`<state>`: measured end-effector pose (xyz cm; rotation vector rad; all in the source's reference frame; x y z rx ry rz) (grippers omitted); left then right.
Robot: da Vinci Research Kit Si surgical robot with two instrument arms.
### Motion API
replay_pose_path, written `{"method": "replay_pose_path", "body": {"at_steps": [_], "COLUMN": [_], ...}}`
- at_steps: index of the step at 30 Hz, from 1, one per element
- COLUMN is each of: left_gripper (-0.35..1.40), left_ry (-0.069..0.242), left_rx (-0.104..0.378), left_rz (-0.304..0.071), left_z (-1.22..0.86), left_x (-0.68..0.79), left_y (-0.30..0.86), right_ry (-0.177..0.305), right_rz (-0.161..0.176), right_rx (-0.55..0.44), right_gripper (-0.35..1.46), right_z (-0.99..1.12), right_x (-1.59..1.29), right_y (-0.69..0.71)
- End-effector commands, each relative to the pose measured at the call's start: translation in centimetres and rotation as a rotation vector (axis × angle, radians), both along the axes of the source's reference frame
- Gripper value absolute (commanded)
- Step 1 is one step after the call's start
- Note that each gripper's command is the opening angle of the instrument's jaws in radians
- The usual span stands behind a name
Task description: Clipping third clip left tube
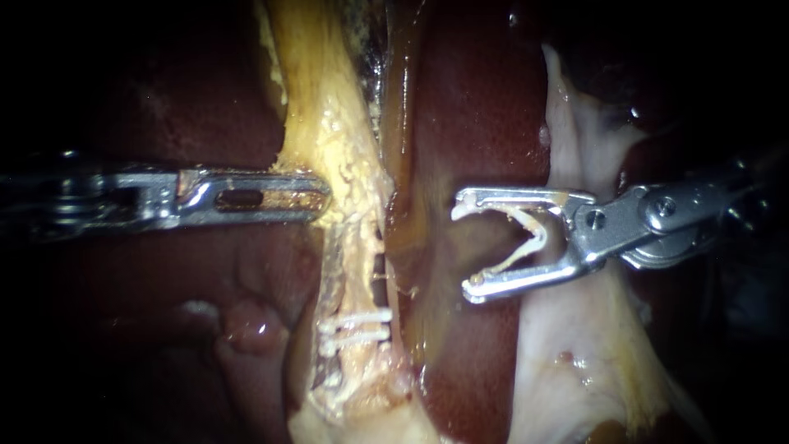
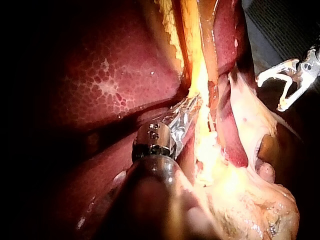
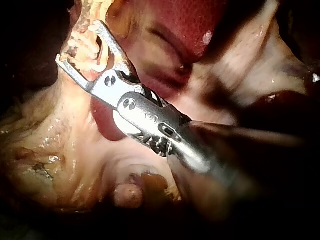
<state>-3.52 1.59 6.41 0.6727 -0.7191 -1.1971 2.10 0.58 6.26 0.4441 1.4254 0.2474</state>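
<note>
The left tube (image 1: 345, 164) is a yellow, fatty strand running down the middle of the endoscope view. Two white clips (image 1: 357, 316) sit across it low down, one just under the other. My left instrument (image 1: 323, 197) comes in level from the left, its jaws shut on the yellow tissue at the tube's left edge, above the clips. My right instrument (image 1: 464, 248) hangs to the right of the tube and apart from it. Its jaws stand wide and hold an open white clip (image 1: 536, 234) between them, pointing at the tube.
A darker amber strand (image 1: 403, 123) runs beside the left tube on its right. Dark red liver (image 1: 485, 99) lies behind. A pale tissue flap (image 1: 567, 353) spreads under and behind my right instrument. A small pink nodule (image 1: 251, 329) sits below my left instrument.
</note>
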Motion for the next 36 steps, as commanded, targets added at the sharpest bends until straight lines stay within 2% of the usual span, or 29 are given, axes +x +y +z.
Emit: {"method": "replay_pose_path", "body": {"at_steps": [1, 6, 9, 13, 17, 19, 21, 24, 27, 31, 36], "left_gripper": [-0.35, -0.35, -0.35, -0.35, -0.35, -0.35, -0.35, -0.35, -0.35, -0.35, -0.35], "left_ry": [-0.001, -0.001, -0.004, 0.015, 0.008, 0.007, 0.003, 0.004, 0.004, 0.006, 0.007], "left_rx": [-0.001, 0.000, 0.006, -0.002, -0.016, -0.016, -0.022, -0.031, -0.035, -0.035, -0.040], "left_rz": [0.000, 0.000, 0.005, -0.013, -0.054, -0.077, -0.087, -0.090, -0.091, -0.094, -0.091], "left_z": [0.00, -0.02, -0.10, -0.30, -0.54, -0.65, -0.73, -0.81, -0.86, -0.89, -0.92], "left_x": [0.00, 0.01, 0.09, 0.34, 0.62, 0.72, 0.78, 0.83, 0.83, 0.83, 0.83], "left_y": [0.00, 0.01, 0.08, 0.28, 0.47, 0.55, 0.60, 0.64, 0.63, 0.60, 0.58], "right_ry": [0.000, 0.001, -0.001, -0.011, -0.030, -0.040, -0.047, -0.067, -0.071, -0.072, -0.077], "right_rz": [0.000, -0.001, 0.000, -0.018, -0.047, -0.057, -0.066, -0.085, -0.093, -0.106, -0.096], "right_rx": [0.000, -0.001, -0.004, 0.076, 0.189, 0.286, 0.336, 0.386, 0.419, 0.443, 0.453], "right_gripper": [0.60, 0.60, 0.60, 0.60, 0.60, 0.60, 0.60, 0.60, 0.60, 0.60, 0.60], "right_z": [0.00, 0.00, 0.03, 0.17, 0.43, 0.59, 0.74, 0.95, 1.11, 1.28, 1.44], "right_x": [0.00, -0.01, 0.01, 0.11, 0.31, 0.44, 0.57, 0.77, 0.94, 1.08, 1.19], "right_y": [0.00, -0.01, -0.05, -0.16, -0.34, -0.45, -0.54, -0.66, -0.69, -0.66, -0.57]}}
